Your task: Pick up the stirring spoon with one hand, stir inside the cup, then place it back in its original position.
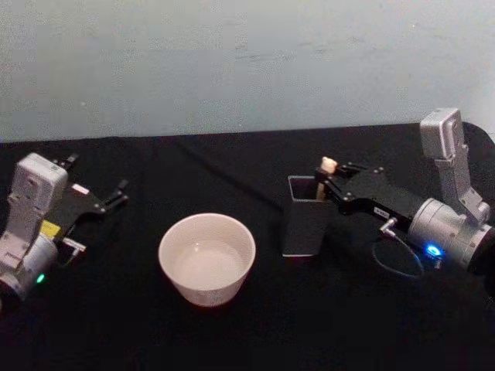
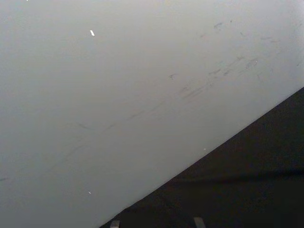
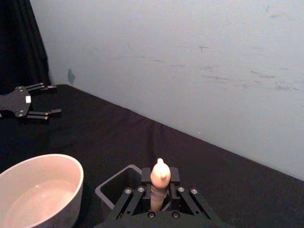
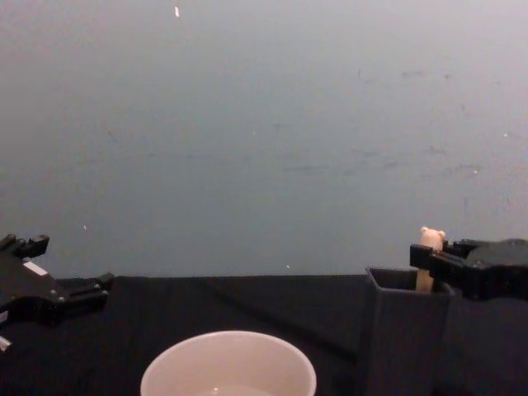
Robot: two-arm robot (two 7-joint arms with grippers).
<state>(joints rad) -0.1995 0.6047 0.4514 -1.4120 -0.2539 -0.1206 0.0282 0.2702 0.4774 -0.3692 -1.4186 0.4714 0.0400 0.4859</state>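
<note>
— Where is the stirring spoon [image 1: 328,165] at this moment?

— It stands upright in the dark grey square holder [image 1: 305,224], on the side near the right gripper [image 1: 326,182]. The beige handle with the bear head comes out above the rim. The metal bowl is hidden inside.

— And does the gripper have it?

— I think yes. In the right wrist view the two flat black jaws press on the handle from both sides, just under the bear head, nearly closed. The left gripper [image 1: 97,176] lies well apart on the other side of the tabletop [image 1: 232,332], fingers spread, holding nothing.

— How will the spoon handle, in your opinion?

— It looks small, light and stiff. The handle is smooth and rounded, so it may turn or slip between flat jaws. A hold high on the handle seems right to me, because the thin walls of the holder cover everything lower.

— And the cup [image 1: 203,292]?

— It is round, cream-white and glossy like ceramic, with a wide opening. It stands just beside the holder on the black tabletop. The rim looks hard, so the metal should touch it gently.
</note>
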